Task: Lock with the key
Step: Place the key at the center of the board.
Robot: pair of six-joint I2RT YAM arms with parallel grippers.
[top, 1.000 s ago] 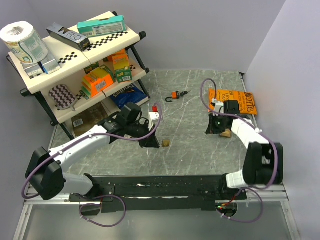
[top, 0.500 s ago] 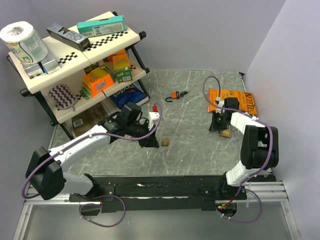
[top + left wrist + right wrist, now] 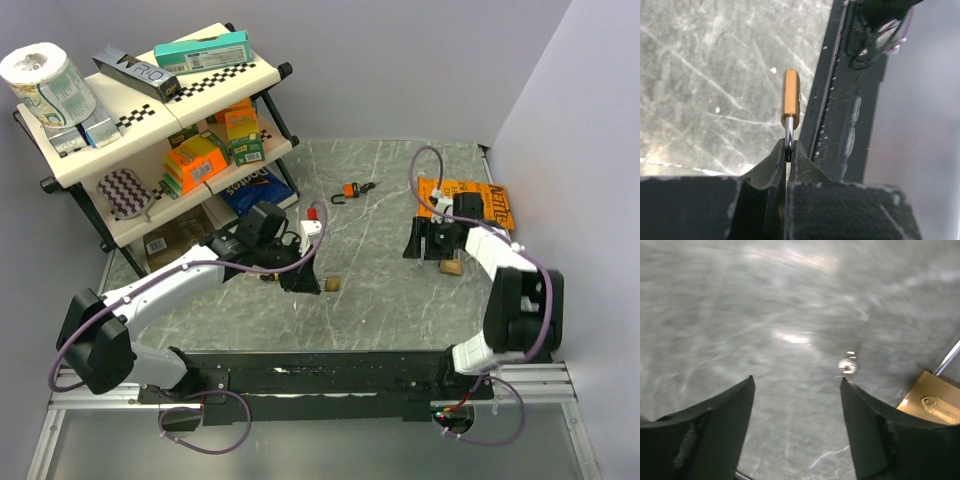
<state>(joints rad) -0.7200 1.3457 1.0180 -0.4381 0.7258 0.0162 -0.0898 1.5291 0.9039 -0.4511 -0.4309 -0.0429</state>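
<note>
**1. Small brass padlock** (image 3: 791,97) (image 3: 333,284). Sticks out just past the tips of the L gripper (image 3: 788,151) (image 3: 310,283). The body is clear of the fingers and only the steel shackle sits btwn them. It is held over the grey marble-pattern table top (image 3: 390,300), mid-table, w/ the black base rail (image 3: 320,365) on the near side. Cannot tell if the body rests on the surface.

**2. Second brass padlock w/ engraved face** (image 3: 932,400) (image 3: 452,266). On the table just beside the R gripper (image 3: 796,380) (image 3: 424,250), on its outer side and outside the fingers. R wrist view is blurred and contact can't be judged.

**3. Surroundings, farther back.**
- An orange padlock w/ open black shackle and keys lies mid-table, well apart from both grippers.
- An orange snack bag (image 3: 498,215) lies flat behind the R gripper, partly covered by the arm and its purple cable.
- A cream three-tier shelf rack on a black frame (image 3: 215,75) stands far L, stocked w/ boxes.
- A toilet roll (image 3: 45,80) and a teal carton (image 3: 203,48) sit on the top tier.

**4. Grippers.**
- L gripper: fingers pressed together, clamped on the shackle of item 1.
- R gripper: fingers spread wide w/ only bare table btwn them, gripping nothing. A small shiny speck on the table ahead is too blurred to ID.
</note>
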